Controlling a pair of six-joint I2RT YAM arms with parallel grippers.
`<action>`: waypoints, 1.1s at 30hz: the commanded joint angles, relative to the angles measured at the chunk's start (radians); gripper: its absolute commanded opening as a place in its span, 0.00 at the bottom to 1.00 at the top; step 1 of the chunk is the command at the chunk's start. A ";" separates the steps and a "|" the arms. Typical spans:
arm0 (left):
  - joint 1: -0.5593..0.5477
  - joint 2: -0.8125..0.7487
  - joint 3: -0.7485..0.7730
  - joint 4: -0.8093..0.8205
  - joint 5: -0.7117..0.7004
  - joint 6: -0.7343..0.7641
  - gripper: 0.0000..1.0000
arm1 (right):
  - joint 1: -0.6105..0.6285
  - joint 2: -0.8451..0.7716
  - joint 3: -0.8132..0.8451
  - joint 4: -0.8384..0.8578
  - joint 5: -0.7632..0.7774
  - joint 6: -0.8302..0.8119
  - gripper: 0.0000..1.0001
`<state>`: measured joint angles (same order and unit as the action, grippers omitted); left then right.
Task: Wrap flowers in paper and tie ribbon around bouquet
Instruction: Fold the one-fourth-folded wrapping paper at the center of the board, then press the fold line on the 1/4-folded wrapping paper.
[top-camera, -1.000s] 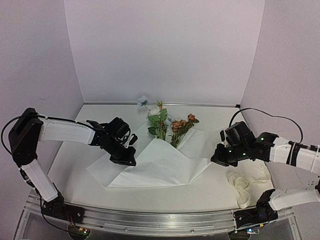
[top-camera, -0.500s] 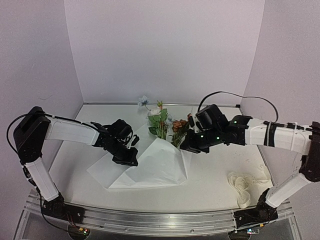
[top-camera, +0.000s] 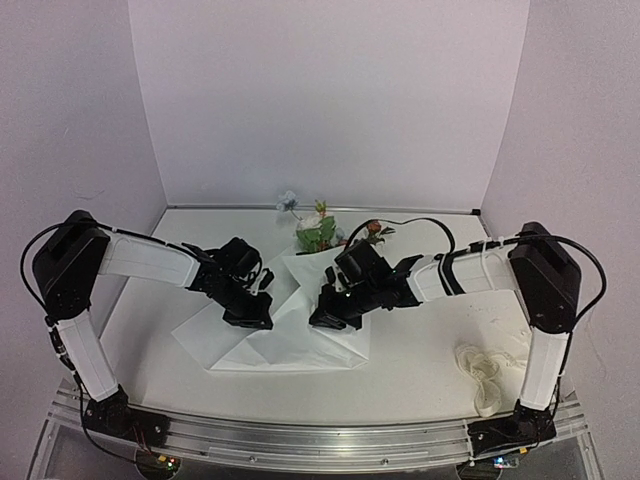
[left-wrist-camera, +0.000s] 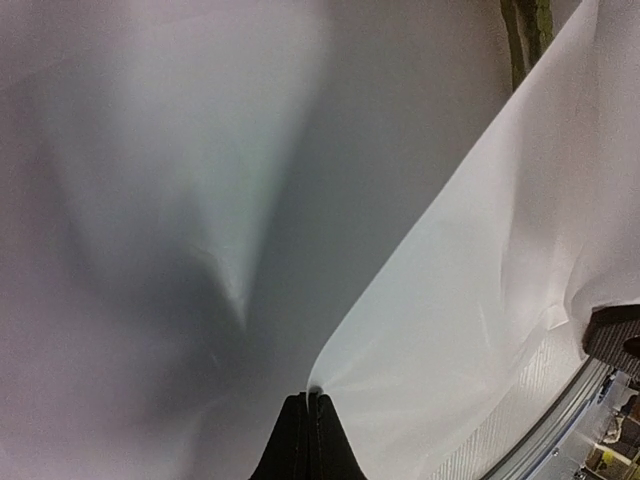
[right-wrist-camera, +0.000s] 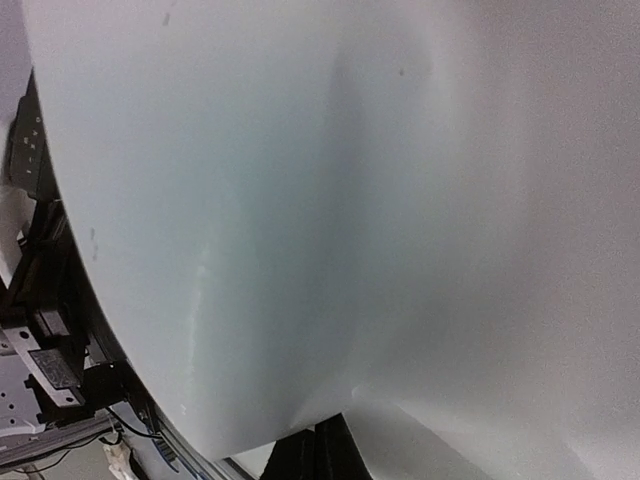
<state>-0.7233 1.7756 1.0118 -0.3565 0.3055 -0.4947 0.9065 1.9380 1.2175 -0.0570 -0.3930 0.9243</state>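
The white paper (top-camera: 290, 345) lies folded at the table's centre, and it fills both wrist views (left-wrist-camera: 480, 260) (right-wrist-camera: 330, 180). My left gripper (top-camera: 250, 318) is shut on the paper's left fold, with the sheet's edge pinched at its tips (left-wrist-camera: 308, 396). My right gripper (top-camera: 325, 318) is shut on the flap it holds over the middle, and its tips (right-wrist-camera: 316, 428) pinch that sheet. The flowers (top-camera: 320, 234) poke out behind the paper, with only blooms and leaves showing and the stems hidden under the fold. The cream ribbon (top-camera: 482, 372) lies in a loose heap at the front right, away from both grippers.
White walls close the back and both sides. The metal rail (top-camera: 300, 440) with the arm bases runs along the near edge. The right arm (top-camera: 470, 268) stretches across the table's right half towards the centre.
My right gripper has swung from the right side to the centre, pulling the paper's right flap over the flowers' stems. The left gripper has held its place on the paper.
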 joint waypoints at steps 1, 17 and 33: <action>0.016 0.009 0.049 0.035 0.020 0.006 0.01 | 0.009 0.031 0.038 0.108 -0.008 0.022 0.00; 0.162 -0.156 0.108 0.038 0.161 -0.091 0.43 | 0.010 0.093 0.062 0.096 0.005 0.010 0.00; 0.238 0.104 0.310 0.087 0.424 -0.035 0.68 | 0.002 0.087 0.051 0.063 -0.014 -0.040 0.00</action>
<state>-0.5194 1.8448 1.2401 -0.2892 0.6242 -0.5641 0.9131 2.0273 1.2572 0.0053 -0.3930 0.9210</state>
